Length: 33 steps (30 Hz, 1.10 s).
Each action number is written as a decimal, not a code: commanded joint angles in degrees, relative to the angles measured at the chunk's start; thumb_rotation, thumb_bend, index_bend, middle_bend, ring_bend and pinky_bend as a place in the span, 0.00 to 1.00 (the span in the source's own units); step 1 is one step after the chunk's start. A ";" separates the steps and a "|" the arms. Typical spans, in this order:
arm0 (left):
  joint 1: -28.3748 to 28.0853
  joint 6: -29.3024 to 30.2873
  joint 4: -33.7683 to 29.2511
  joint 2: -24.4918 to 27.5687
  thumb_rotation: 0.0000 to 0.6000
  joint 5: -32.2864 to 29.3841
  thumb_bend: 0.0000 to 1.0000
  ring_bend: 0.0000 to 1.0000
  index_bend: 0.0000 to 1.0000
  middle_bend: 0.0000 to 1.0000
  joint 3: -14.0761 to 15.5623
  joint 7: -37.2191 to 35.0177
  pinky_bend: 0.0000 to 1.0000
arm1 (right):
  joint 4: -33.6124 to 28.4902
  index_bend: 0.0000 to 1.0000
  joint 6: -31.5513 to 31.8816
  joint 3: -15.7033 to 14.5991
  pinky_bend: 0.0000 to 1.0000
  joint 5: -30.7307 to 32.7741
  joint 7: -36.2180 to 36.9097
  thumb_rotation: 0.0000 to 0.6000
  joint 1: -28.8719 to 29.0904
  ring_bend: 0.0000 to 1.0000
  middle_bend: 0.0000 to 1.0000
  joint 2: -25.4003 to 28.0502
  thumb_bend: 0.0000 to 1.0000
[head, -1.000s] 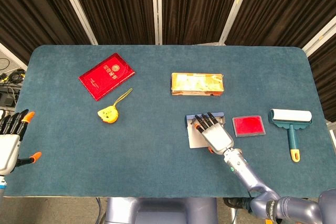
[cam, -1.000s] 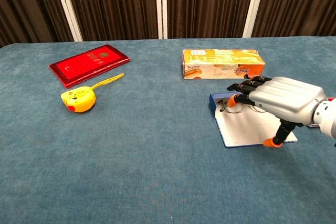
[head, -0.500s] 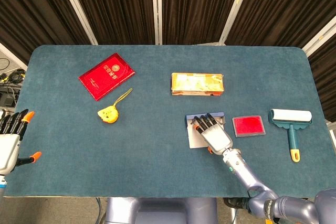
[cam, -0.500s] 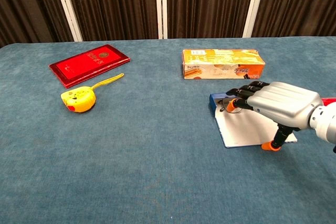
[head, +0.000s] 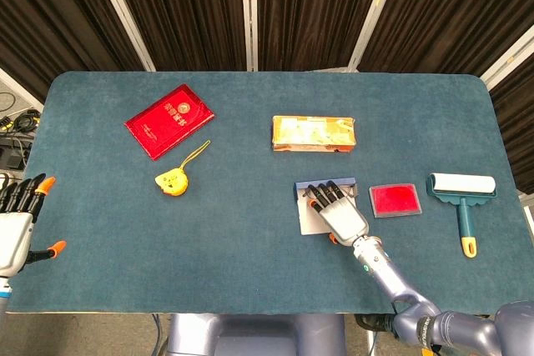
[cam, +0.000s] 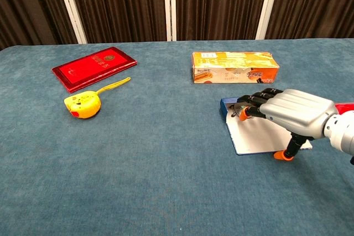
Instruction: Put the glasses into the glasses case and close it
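Observation:
The glasses case [head: 310, 221] [cam: 251, 139] lies open right of the table's centre, a blue tray with a white flap spread toward me. My right hand [head: 338, 210] [cam: 293, 111] lies palm down over it. Its fingers [cam: 251, 107] reach across the blue tray and touch the glasses [cam: 238, 106], of which only a bit of thin frame shows at the fingertips. The thumb tip rests apart on the white flap's near edge. In the head view the glasses are hidden under the hand. My left hand [head: 15, 223] hangs at the table's near left edge, fingers spread and holding nothing.
An orange box [head: 314, 133] [cam: 234, 66] lies just behind the case. A red pad [head: 395, 199] and a lint roller [head: 463, 193] sit to its right. A red booklet [head: 169, 120] [cam: 94, 67] and a yellow tape measure [head: 173, 181] [cam: 83, 105] lie at the left.
My right hand has slid a little back toward me and lower over the case, now covering more of the glasses. The left hand has not moved.

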 commanded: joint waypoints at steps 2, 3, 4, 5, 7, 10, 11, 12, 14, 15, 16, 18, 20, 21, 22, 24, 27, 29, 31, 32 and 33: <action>-0.04 -0.03 0.03 -0.10 1.00 -0.05 0.00 0.00 0.00 0.00 0.00 0.17 0.00 | 0.29 0.25 -0.06 0.10 0.00 -0.16 0.38 1.00 -0.08 0.00 0.00 -0.14 0.13; -0.04 -0.04 0.04 -0.12 1.00 -0.07 0.00 0.00 0.00 0.00 0.00 0.19 0.00 | 0.32 0.25 -0.05 0.14 0.00 -0.24 0.48 1.00 -0.09 0.00 0.00 -0.15 0.14; -0.04 -0.02 0.05 -0.12 1.00 -0.14 0.00 0.00 0.00 0.00 -0.02 0.20 0.00 | 0.28 0.26 0.01 0.22 0.00 -0.38 0.67 1.00 -0.08 0.00 0.00 -0.11 0.16; -0.03 0.00 0.05 -0.12 1.00 -0.19 0.00 0.00 0.00 0.00 -0.04 0.21 0.00 | 0.26 0.26 0.04 0.25 0.00 -0.48 0.79 1.00 -0.09 0.00 0.00 -0.07 0.17; -0.03 0.01 0.06 -0.13 1.00 -0.22 0.00 0.00 0.00 0.00 -0.05 0.20 0.00 | 0.20 0.28 0.19 0.33 0.00 -0.68 1.01 1.00 -0.11 0.00 0.00 0.00 0.22; -0.05 -0.03 0.05 -0.12 1.00 -0.20 0.00 0.00 0.00 0.00 -0.03 0.21 0.00 | -0.03 0.30 0.34 0.47 0.00 -0.92 1.27 1.00 -0.15 0.00 0.00 0.24 0.25; -0.06 -0.05 0.04 -0.13 1.00 -0.21 0.00 0.00 0.00 0.00 -0.02 0.25 0.00 | -0.14 0.31 0.39 0.53 0.00 -0.97 1.33 1.00 -0.16 0.00 0.00 0.33 0.25; -0.07 -0.06 0.04 -0.13 1.00 -0.22 0.00 0.00 0.00 0.00 -0.02 0.26 0.00 | -0.21 0.32 0.44 0.57 0.00 -0.99 1.36 1.00 -0.18 0.00 0.00 0.39 0.25; -0.07 -0.08 0.04 -0.14 1.00 -0.21 0.00 0.00 0.00 0.00 0.00 0.27 0.00 | -0.39 0.33 0.53 0.68 0.00 -1.02 1.43 1.00 -0.24 0.00 0.00 0.55 0.26; -0.07 -0.07 0.06 -0.15 1.00 -0.20 0.00 0.00 0.00 0.00 0.00 0.26 0.00 | -0.42 0.33 0.55 0.73 0.00 -1.02 1.45 1.00 -0.26 0.00 0.00 0.60 0.26; -0.07 -0.06 0.05 -0.15 1.00 -0.20 0.00 0.00 0.00 0.00 0.00 0.27 0.00 | -0.43 0.34 0.55 0.78 0.00 -1.01 1.45 1.00 -0.27 0.00 0.00 0.62 0.26; -0.07 -0.05 0.03 -0.14 1.00 -0.20 0.00 0.00 0.00 0.00 0.00 0.25 0.00 | -0.42 0.34 0.53 0.90 0.00 -0.93 1.48 1.00 -0.29 0.00 0.00 0.63 0.26; -0.07 -0.05 0.00 -0.12 1.00 -0.18 0.00 0.00 0.00 0.00 0.00 0.24 0.00 | -0.36 0.34 0.47 1.05 0.00 -0.80 1.51 1.00 -0.29 0.00 0.00 0.63 0.26; -0.06 -0.02 -0.02 -0.11 1.00 -0.14 0.00 0.00 0.00 0.00 0.01 0.22 0.00 | -0.33 0.35 0.48 1.14 0.00 -0.76 1.54 1.00 -0.29 0.00 0.00 0.61 0.26; -0.05 0.00 -0.03 -0.10 1.00 -0.14 0.00 0.00 0.00 0.00 0.01 0.23 0.00 | -0.29 0.35 0.48 1.23 0.00 -0.72 1.60 1.00 -0.29 0.00 0.00 0.59 0.26; -0.05 -0.01 -0.01 -0.09 1.00 -0.17 0.00 0.00 0.00 0.00 0.01 0.21 0.00 | -0.29 0.35 0.54 1.41 0.00 -0.68 1.65 1.00 -0.28 0.00 0.00 0.58 0.26; -0.09 -0.09 0.04 -0.14 1.00 -0.23 0.00 0.00 0.00 0.00 0.01 0.27 0.00 | -0.31 0.35 0.61 1.70 0.00 -0.61 1.71 1.00 -0.23 0.00 0.00 0.49 0.27; -0.11 -0.15 0.06 -0.17 1.00 -0.29 0.00 0.00 0.00 0.00 0.02 0.33 0.00 | -0.31 0.36 0.66 1.95 0.00 -0.54 1.74 1.00 -0.15 0.00 0.00 0.47 0.27; -0.14 -0.18 0.04 -0.20 1.00 -0.28 0.00 0.00 0.00 0.00 0.03 0.38 0.00 | -0.33 0.36 0.63 2.31 0.00 -0.29 1.81 1.00 -0.07 0.00 0.00 0.50 0.27; -0.13 -0.17 0.04 -0.19 1.00 -0.29 0.00 0.00 0.00 0.00 0.02 0.37 0.00 | -0.32 0.36 0.60 2.42 0.00 -0.22 1.80 1.00 -0.02 0.00 0.00 0.52 0.27; -0.14 -0.16 0.05 -0.18 1.00 -0.32 0.00 0.00 0.00 0.00 0.01 0.37 0.00 | -0.24 0.36 0.57 2.63 0.00 -0.08 1.76 1.00 0.06 0.00 0.00 0.53 0.27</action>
